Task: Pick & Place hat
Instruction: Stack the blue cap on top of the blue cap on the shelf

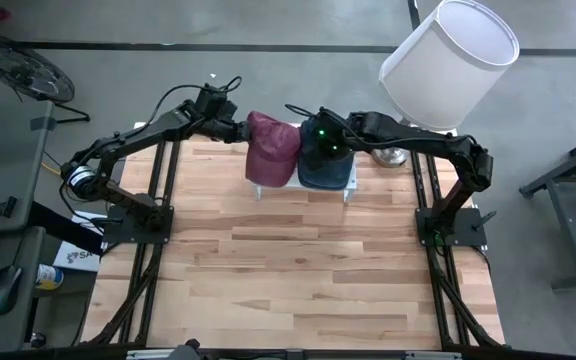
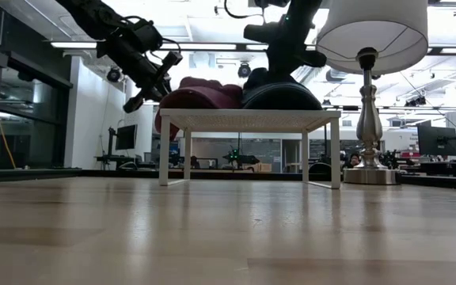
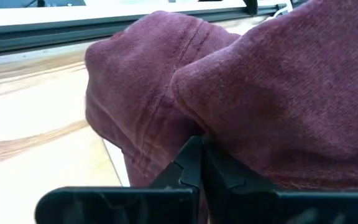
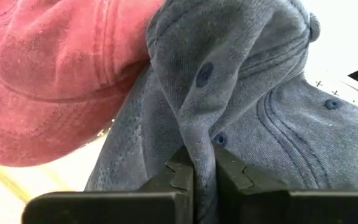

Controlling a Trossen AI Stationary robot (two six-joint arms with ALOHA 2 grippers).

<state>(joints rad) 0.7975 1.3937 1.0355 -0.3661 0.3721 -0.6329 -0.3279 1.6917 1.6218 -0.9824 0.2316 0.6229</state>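
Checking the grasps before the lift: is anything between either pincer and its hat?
Nothing visible. The left pincer is shut on the maroon hat; the right pincer is shut on the blue hat, both on the white stand.

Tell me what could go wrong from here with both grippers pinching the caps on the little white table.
1. The maroon cap and the navy cap press against each other, so lifting one may drag the other off the white table.
2. Each gripper, left and right, holds only a thin fold of fabric, which could slip free.
3. The lamp stands close beside the right arm; a wide swing might knock it.
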